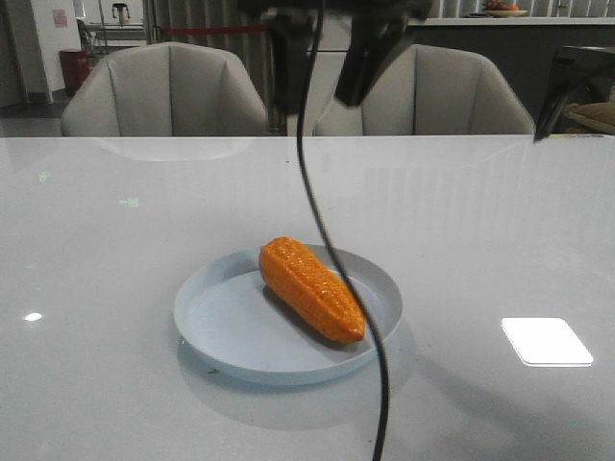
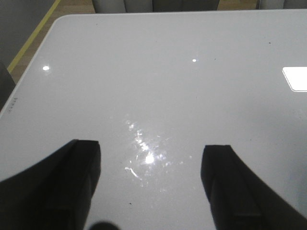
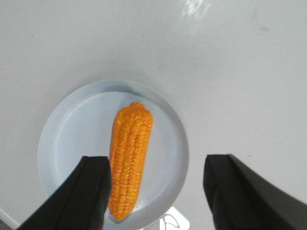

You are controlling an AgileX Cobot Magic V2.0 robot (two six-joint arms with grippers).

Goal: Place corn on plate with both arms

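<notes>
The orange corn [image 1: 309,288] lies on its side in the pale blue plate [image 1: 216,327] near the middle of the table, thick end toward the back. In the right wrist view the corn [image 3: 128,158] rests in the plate [image 3: 62,139] well below my open, empty right gripper [image 3: 156,191]. My left gripper [image 2: 151,184] is open and empty over bare table; neither corn nor plate shows in its view. In the front view, black arm parts [image 1: 370,48] hang high at the top, my right gripper's two spread fingers among them.
A black cable [image 1: 317,211] hangs down in front of the plate in the front view. Two grey chairs [image 1: 163,91] stand behind the table's far edge. The table's corner and edge [image 2: 33,52] show in the left wrist view, with floor beyond.
</notes>
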